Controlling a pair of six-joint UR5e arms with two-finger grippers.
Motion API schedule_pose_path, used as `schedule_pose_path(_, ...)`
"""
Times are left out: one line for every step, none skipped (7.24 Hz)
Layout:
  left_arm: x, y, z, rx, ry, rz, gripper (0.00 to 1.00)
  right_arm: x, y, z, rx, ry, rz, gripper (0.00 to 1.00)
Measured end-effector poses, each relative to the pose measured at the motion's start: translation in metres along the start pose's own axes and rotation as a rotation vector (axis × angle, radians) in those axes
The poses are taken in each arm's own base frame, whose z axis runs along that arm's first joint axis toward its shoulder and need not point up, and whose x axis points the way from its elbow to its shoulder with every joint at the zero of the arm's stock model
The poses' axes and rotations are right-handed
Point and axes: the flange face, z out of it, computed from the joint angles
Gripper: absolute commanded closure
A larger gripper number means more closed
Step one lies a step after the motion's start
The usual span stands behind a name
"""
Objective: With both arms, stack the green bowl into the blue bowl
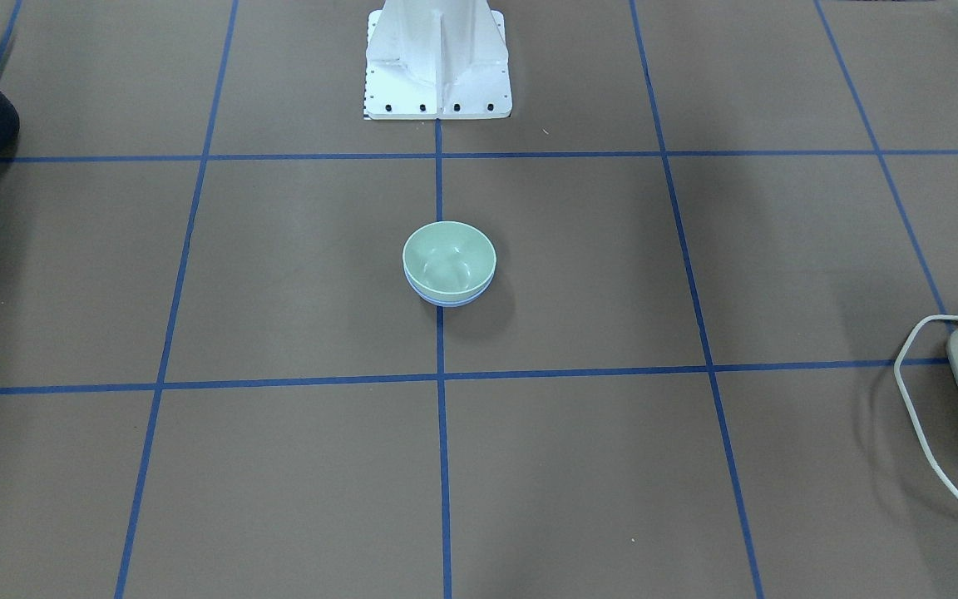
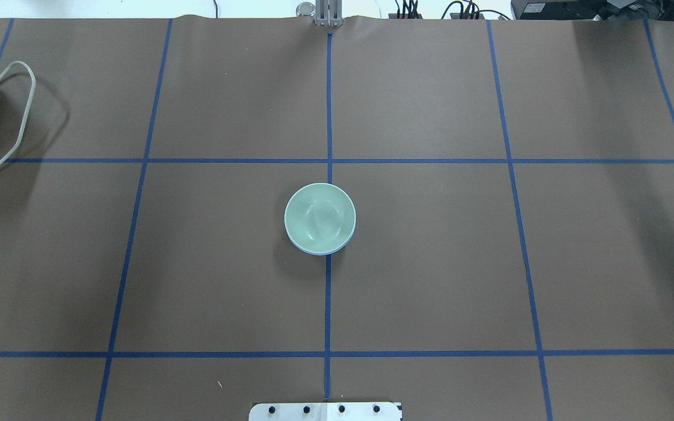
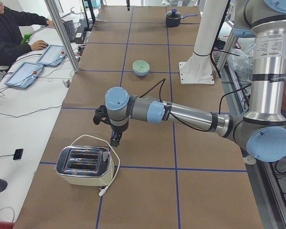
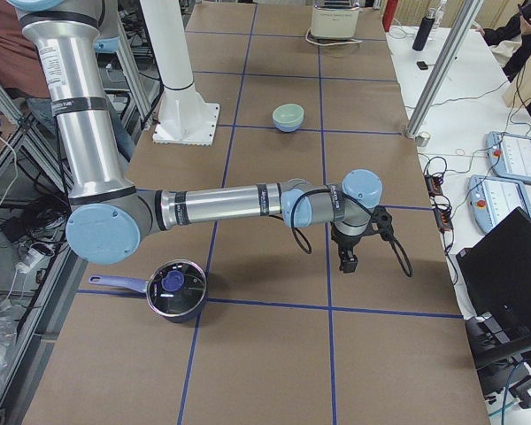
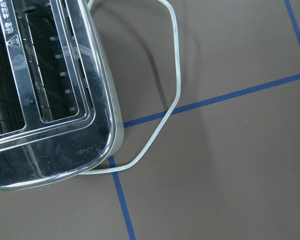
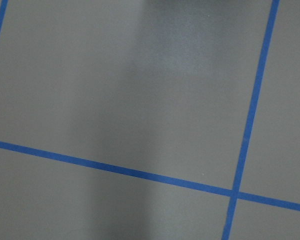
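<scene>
Brown paper-covered table, gridded in blue tape, lies open around its centre. Silver-grey left arm reaches low near a chrome-topped cream toaster, its print unreadable; right arm near a dark lidded saucepan. Mid-table, the pale mint-green bowl sits nested in the pale periwinkle-blue bowl. Whether the left gripper and right gripper are open or closed cannot be told.

we read no text with certainty. the toaster carries small printed marks and a triangle sign on its chrome top, too blurred to read. the left arm and the right arm bear labels on their upright tubes, too small to read.
</scene>
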Motion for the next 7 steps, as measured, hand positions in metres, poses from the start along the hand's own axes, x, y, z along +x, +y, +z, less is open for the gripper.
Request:
schedule_pose_path(-0.012, 0.001, 0.008, -0.016, 0.002, -0.023, 0.03, 0.006, 0.003, -0.001, 0.003, 0.013, 0.007, 0.0)
schedule_pose_path(-0.018, 0.002, 0.012, -0.027, 0.003, -0.04, 0.03, 0.009, 0.005, -0.002, 0.005, 0.03, 0.01, 0.0)
schedule_pose_path(-0.022, 0.003, 0.014, -0.032, 0.003, -0.05, 0.03, 0.009, 0.005, -0.004, 0.008, 0.04, 0.009, 0.0)
schedule_pose_path(-0.023, 0.003, 0.015, -0.033, 0.003, -0.055, 0.03, 0.008, 0.004, -0.006, 0.013, 0.047, 0.006, 0.0)
schedule_pose_path(-0.022, 0.003, 0.014, -0.032, 0.002, -0.056, 0.03, 0.005, 0.002, -0.011, 0.024, 0.065, -0.002, 0.0)
schedule_pose_path(-0.022, 0.002, 0.013, -0.029, 0.002, -0.055, 0.03, 0.002, -0.001, -0.016, 0.034, 0.091, -0.01, 0.0)
schedule_pose_path(-0.021, 0.002, 0.012, -0.027, 0.001, -0.054, 0.03, 0.002, -0.002, -0.017, 0.038, 0.106, -0.012, 0.0)
